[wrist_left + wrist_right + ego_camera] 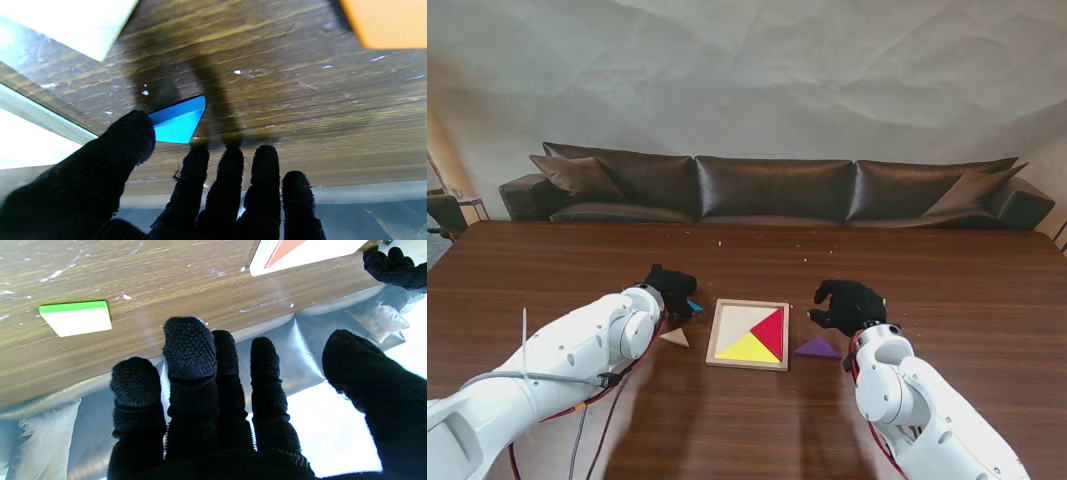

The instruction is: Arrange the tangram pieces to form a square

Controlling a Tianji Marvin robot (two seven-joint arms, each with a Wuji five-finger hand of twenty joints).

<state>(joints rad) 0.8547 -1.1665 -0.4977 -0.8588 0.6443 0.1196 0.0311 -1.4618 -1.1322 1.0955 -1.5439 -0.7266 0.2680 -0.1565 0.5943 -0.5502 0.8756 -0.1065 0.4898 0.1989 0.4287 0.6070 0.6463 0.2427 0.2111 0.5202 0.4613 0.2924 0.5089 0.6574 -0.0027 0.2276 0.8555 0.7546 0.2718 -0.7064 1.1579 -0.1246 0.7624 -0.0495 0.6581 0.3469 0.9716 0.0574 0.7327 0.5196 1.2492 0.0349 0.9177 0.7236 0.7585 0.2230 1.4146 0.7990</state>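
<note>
Brown wooden table (947, 300), leather sofa (772, 190) behind.

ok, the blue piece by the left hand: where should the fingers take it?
The blue piece lies flat on the table, a thin triangle, so pinch across its side edges from above. The left hand probably suits: its thumb already sits at one corner, the other fingers just short of it.

Wooden tray (727, 352) holds red (771, 330) and yellow triangles (747, 349); purple triangle (817, 347) lies beside it.

Tray (717, 345) mid-table; one loose triangle (674, 338) left, another loose triangle (817, 348) right.
</note>
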